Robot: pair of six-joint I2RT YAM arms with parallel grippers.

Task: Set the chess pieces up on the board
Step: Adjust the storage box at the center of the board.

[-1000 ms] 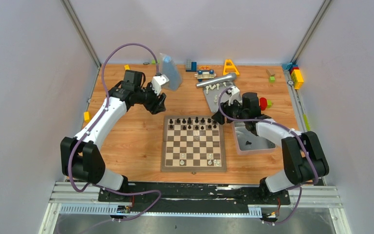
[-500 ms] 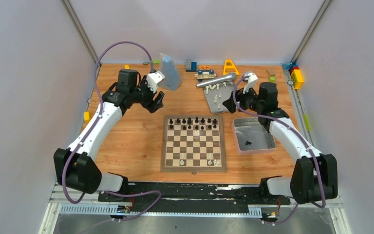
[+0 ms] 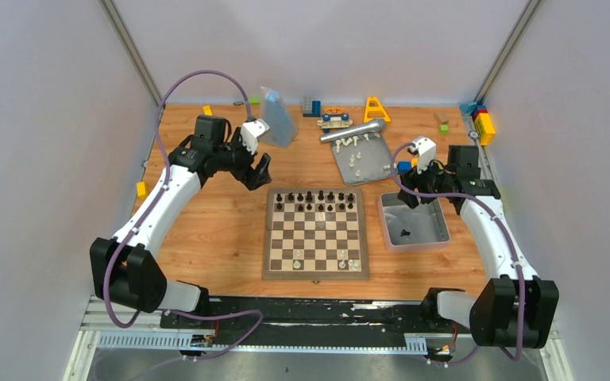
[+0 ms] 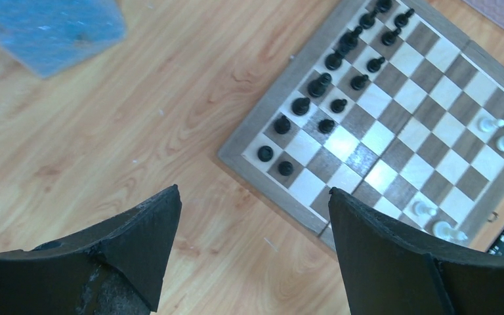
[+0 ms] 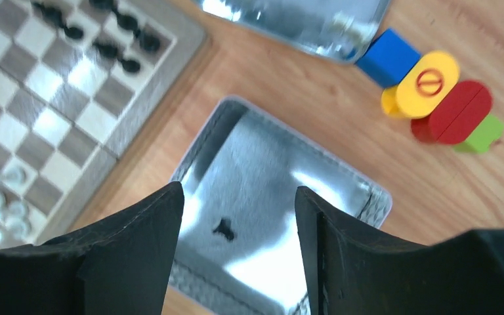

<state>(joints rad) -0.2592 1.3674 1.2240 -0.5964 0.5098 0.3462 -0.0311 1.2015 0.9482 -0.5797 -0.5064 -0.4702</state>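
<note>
The board lies mid-table, with black chess pieces on its two far rows and a few white pieces on the near rows. The left wrist view shows the board and the black pieces. My left gripper is open and empty over bare wood off the board's far left corner. My right gripper is open and empty above a grey tray. One black piece lies in that tray.
A second grey tray behind the board holds several white pieces. A bluish bottle, a metal cylinder and a yellow triangle stand at the back. Toy blocks lie beside the trays, more at the right edge.
My right arm swung from the board's far right corner out to the back right, then came over the near tray. My left gripper shifted only slightly.
</note>
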